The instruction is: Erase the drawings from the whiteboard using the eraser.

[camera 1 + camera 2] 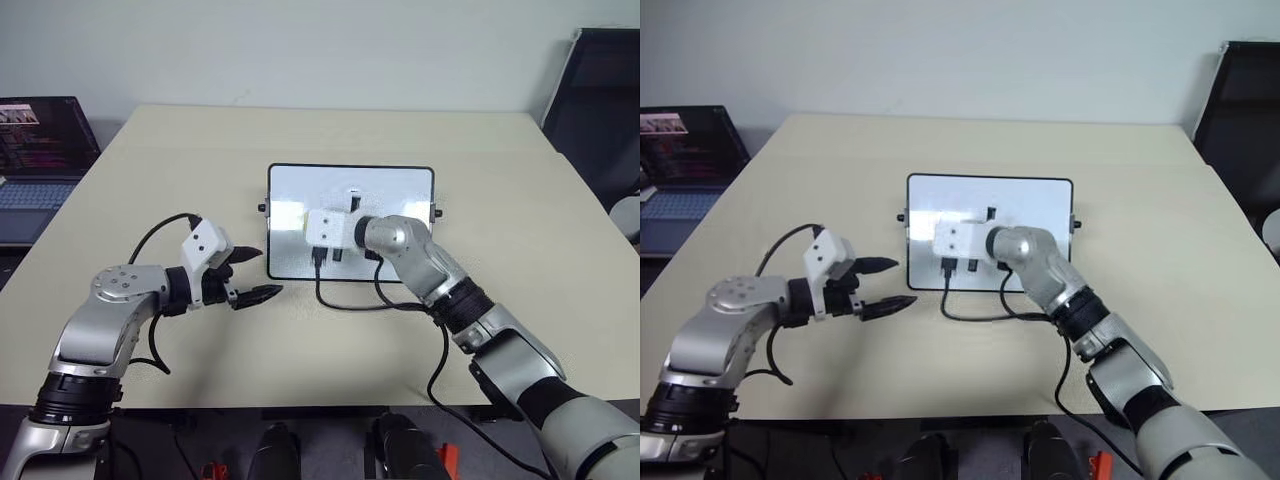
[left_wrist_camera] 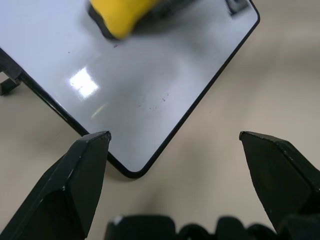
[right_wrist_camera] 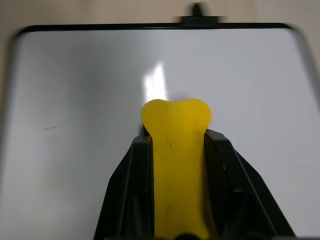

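Observation:
The whiteboard (image 1: 390, 190) lies flat on the middle of the table, glossy white inside a thin black frame. My right gripper (image 3: 177, 137) is over its near middle, shut on the yellow eraser (image 3: 176, 150), whose rounded end rests against the board surface. Of the drawings I see a short faint streak (image 3: 50, 128) and a few tiny dark specks (image 2: 162, 99). My left gripper (image 1: 258, 273) hangs open and empty just off the board's near left corner (image 2: 131, 172), a little above the table. From the left wrist view the eraser (image 2: 120, 17) shows as a blurred yellow block on the board.
An open laptop (image 1: 40, 150) sits off the table's left edge. A black chair (image 1: 600, 100) stands at the far right. Black cables (image 1: 370, 303) from my right hand loop on the table (image 1: 300, 130) just in front of the board.

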Motion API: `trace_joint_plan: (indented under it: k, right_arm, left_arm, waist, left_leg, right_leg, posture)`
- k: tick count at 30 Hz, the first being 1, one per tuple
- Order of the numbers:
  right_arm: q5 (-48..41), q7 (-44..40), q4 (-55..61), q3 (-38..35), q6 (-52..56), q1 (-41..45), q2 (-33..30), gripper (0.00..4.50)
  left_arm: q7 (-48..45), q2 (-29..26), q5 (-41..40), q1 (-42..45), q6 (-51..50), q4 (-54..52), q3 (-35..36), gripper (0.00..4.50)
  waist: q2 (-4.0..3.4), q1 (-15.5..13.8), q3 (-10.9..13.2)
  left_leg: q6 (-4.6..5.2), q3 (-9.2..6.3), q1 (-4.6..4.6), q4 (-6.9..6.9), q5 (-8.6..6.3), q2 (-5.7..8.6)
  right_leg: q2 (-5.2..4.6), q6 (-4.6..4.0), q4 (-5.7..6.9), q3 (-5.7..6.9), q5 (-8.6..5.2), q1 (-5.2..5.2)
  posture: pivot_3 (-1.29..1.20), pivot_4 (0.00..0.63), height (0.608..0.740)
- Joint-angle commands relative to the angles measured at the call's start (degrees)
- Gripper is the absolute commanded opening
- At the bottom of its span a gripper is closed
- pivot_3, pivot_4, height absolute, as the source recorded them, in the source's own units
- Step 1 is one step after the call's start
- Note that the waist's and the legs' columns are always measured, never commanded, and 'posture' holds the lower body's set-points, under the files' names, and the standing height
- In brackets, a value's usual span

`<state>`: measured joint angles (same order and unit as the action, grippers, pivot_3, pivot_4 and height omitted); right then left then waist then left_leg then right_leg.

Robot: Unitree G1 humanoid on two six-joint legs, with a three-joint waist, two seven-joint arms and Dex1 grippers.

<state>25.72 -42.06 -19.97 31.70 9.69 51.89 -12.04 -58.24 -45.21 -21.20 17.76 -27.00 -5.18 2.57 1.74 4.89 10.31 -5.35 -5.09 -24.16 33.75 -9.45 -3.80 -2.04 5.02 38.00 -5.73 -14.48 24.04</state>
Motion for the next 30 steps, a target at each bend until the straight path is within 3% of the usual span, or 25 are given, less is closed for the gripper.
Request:
trace_joint_plan:
  k: [1, 5, 8, 11, 17, 19, 25, 30]
  right_arm:
    - [1.08, 0.49, 0.74, 0.28, 1.5, -0.6, 0.32, 0.99]
    - [2.91, 14.33, -3.31, -3.73, -1.14, 4.05, 2.89, 0.99]
    - [3.16, 17.73, -4.51, -4.31, -2.34, 5.24, 3.01, 0.99]
    - [3.09, 16.22, -4.93, -3.77, -1.89, 4.61, 2.6, 0.99]
    - [1.15, 0.15, 1.52, 1.4, 1.38, -0.85, 0.46, 0.99]
    - [1.34, -1.48, 2.83, 1.75, 2.41, -1.71, 0.56, 0.99]
    - [3.22, 14.27, -2.27, -4.11, -0.09, 2.93, 3.25, 0.99]
    - [2.11, 10.32, -2.24, -2.26, -0.06, 1.63, 2.28, 0.99]
  left_arm:
    - [-0.27, -0.41, -0.31, 0.1, 0.82, -1.51, 0.78, 4.5]
    - [-0.15, -0.25, -0.34, -0.05, 0.72, -1.75, 0.65, 4.5]
    - [-0.07, -0.15, -0.4, -0.16, 0.6, -1.88, 0.6, 4.5]
    - [-0.04, -0.16, -0.48, -0.39, 0.54, -2.03, 0.66, 4.5]
    - [-0.04, -0.15, -0.54, -0.4, 0.53, -2.0, 0.71, 4.5]
    - [-0.08, -0.15, -0.53, -0.34, 0.56, -1.91, 0.7, 4.5]
    - [-0.58, -1.34, 0.36, -2.14, 1.19, -2.02, 0.69, 4.5]
    - [-2.31, -4.15, 1.91, -6.03, 2.79, -2.33, 0.81, 4.5]
  waist:
    - [-0.01, -0.01, 0.01]
    - [-0.02, 0.1, 0.04]
    - [0.01, -0.01, 0.06]
    - [0.02, -0.1, 0.06]
    - [-0.02, -0.08, 0.07]
    - [-0.02, -0.08, 0.08]
    - [-0.03, 0.0, 0.09]
    - [-0.01, -0.04, 0.08]
  left_leg:
    - [0.0, 0.0, 0.0, 0.0, 0.0, 0.0]
    - [0.0, 0.01, 0.03, 0.08, 0.01, 0.0]
    - [0.0, 0.0, 0.02, 0.12, 0.02, 0.01]
    - [0.0, 0.0, 0.01, 0.11, 0.02, 0.0]
    - [-0.02, -0.04, -0.17, -0.02, -0.02, 0.0]
    - [-0.02, -0.06, -0.16, -0.03, -0.02, 0.0]
    - [-0.03, -0.04, -0.13, 0.13, 0.0, 0.0]
    - [-0.03, -0.05, -0.13, 0.11, 0.01, 0.0]
  right_leg:
    - [0.0, 0.0, 0.01, -0.01, 0.0, 0.01]
    - [0.0, -0.3, 0.05, -0.02, -0.02, 0.03]
    - [0.0, -0.34, 0.04, -0.03, 0.05, 0.04]
    - [0.0, -0.32, -0.03, -0.02, 0.03, 0.01]
    - [0.0, 0.01, -0.05, 0.04, -0.03, 0.08]
    - [0.01, 0.06, -0.02, 0.05, -0.07, 0.08]
    - [0.0, -0.3, 0.02, 0.02, -0.06, 0.07]
    - [0.0, -0.32, -0.04, 0.02, -0.04, 0.07]
  posture:
    - [0.0, 0.15, 0.74]
    - [0.0, 0.15, 0.74]
    - [0.0, 0.15, 0.74]
    - [0.0, 0.15, 0.74]
    - [0.0, 0.15, 0.74]
    - [0.0, 0.15, 0.74]
    - [0.0, 0.15, 0.74]
    - [0.0, 0.15, 0.74]
